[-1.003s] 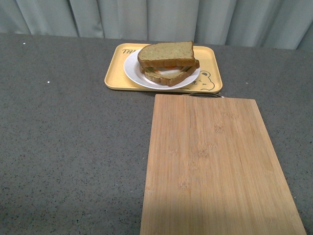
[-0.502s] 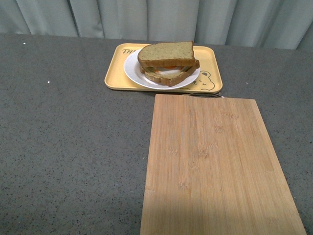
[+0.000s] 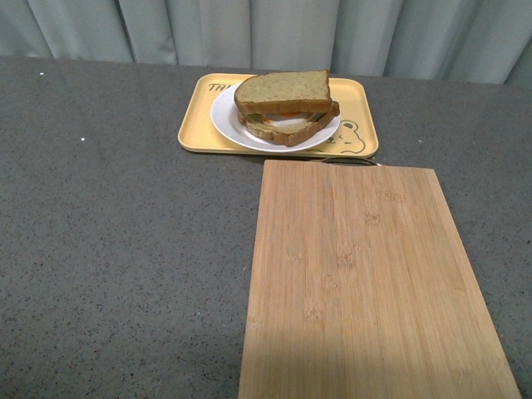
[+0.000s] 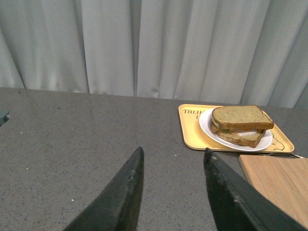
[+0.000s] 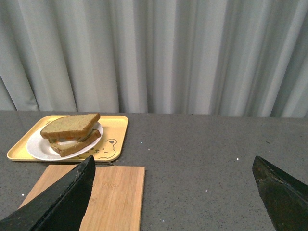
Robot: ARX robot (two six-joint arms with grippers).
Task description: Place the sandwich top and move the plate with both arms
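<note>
Nearest the robot: wooden cutting board (image 3: 366, 283) lies bare on the dark speckled counter (image 3: 125, 249); no arm shows in the front view. Both arms look drawn back, high and clear of the work.

Left gripper (image 4: 172, 159): fingers parted, nothing between them, over bare counter well short of the food. Right gripper (image 5: 173, 175): fingers spread very wide, empty, drawn back well short of the board's far end.

Beyond the board: yellow tray (image 3: 193, 125) carries the plate (image 3: 223, 116). On the plate, the sandwich top (image 3: 283, 90) sits over the egg-bearing slice (image 3: 291, 131), slightly skewed. Judgement: bread is placed and the plate sits on the tray, so the task looks complete or nearly so.

Only the wrist views show the grippers. The right wrist view also shows the bear drawing (image 5: 109, 143) and the curtain (image 5: 154, 53) full height.
</note>
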